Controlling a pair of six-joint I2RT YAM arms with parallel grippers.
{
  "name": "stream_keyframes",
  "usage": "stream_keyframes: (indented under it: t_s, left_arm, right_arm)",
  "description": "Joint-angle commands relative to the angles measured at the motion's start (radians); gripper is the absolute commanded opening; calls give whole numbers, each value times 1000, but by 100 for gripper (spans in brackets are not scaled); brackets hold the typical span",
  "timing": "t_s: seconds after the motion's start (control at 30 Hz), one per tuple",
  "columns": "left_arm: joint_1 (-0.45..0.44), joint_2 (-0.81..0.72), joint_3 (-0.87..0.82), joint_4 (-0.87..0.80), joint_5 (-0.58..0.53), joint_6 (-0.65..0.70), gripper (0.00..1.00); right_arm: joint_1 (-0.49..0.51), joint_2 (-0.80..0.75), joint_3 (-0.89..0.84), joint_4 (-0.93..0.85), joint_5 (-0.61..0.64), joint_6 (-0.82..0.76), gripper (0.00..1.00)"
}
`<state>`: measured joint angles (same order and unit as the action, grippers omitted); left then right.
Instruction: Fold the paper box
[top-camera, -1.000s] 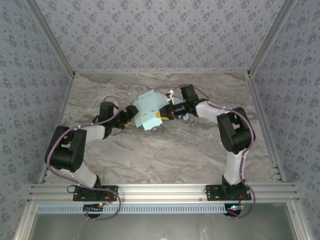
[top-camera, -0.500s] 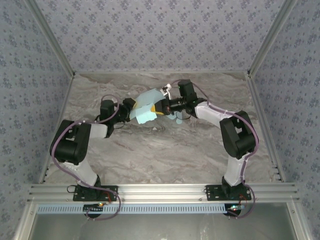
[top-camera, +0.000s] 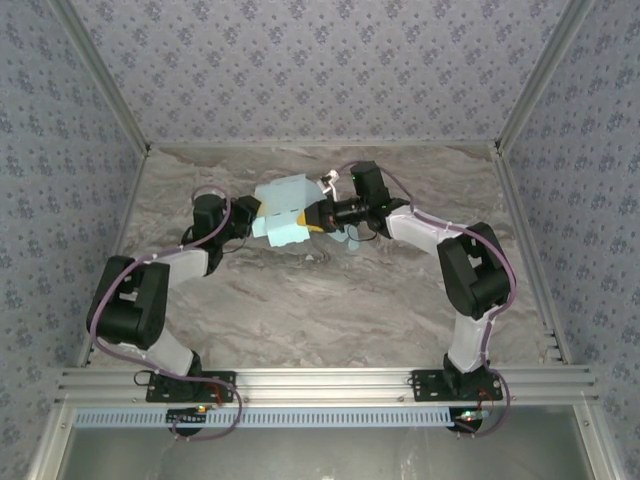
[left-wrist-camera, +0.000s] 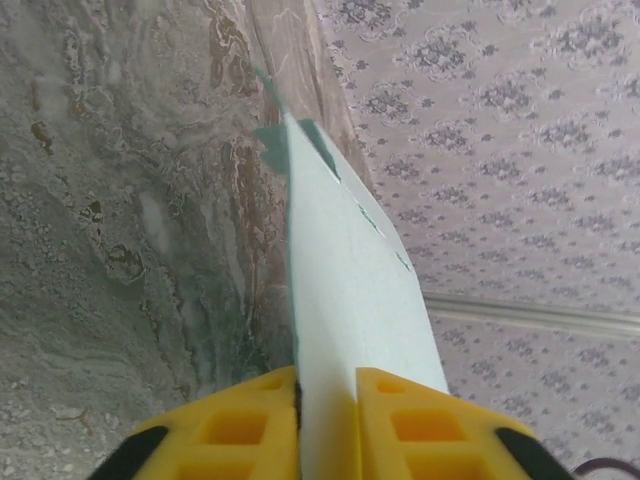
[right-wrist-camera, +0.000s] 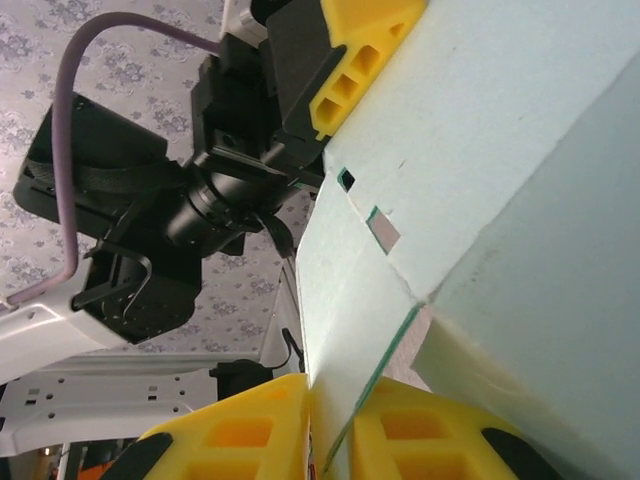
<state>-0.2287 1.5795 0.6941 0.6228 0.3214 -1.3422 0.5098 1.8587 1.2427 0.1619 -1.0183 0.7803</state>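
Note:
The paper box (top-camera: 285, 212) is a pale light-blue card, partly folded, held above the marble table (top-camera: 320, 300) near its back middle. My left gripper (top-camera: 250, 216) is shut on its left edge. In the left wrist view the yellow pads (left-wrist-camera: 230, 430) pinch the card (left-wrist-camera: 345, 280), which runs away edge-on. My right gripper (top-camera: 318, 218) is shut on the card's right side. In the right wrist view its yellow fingers (right-wrist-camera: 240, 435) clamp a panel (right-wrist-camera: 345, 300) beside a folded corner (right-wrist-camera: 480, 150). The left gripper's yellow finger (right-wrist-camera: 350, 70) shows at the far edge.
Patterned walls close the table in at the back (top-camera: 320, 70) and on both sides. An aluminium rail (top-camera: 320, 382) runs along the near edge by the arm bases. Bare marble stretches in front of the grippers.
My left gripper has moved up and towards the back and shut on the box's left edge. The box has shifted slightly towards the back, turning flatter between the grippers.

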Motion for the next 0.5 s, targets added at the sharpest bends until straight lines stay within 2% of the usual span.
stream_keyframes:
  t_s: [0.0,0.1,0.23,0.37,0.47]
  left_arm:
    - [-8,-46,27,-38,22,28,9]
    - [-8,-76,38,-106,5,58,0]
    - [-8,-124,64,-233,-34,107,0]
    - [-8,-165,119,-390,-57,154,0]
    - [-8,-198,160,-501,-79,171,0]
  right_arm:
    - [13,-37,-16,27,48,13,23]
    - [11,-58,-32,8,84,-5,37]
    - [14,-106,-41,-99,148,-118,53]
    - [31,-186,-42,-301,270,-369,58]
    - [76,-279,-66,-432,428,-583,59]
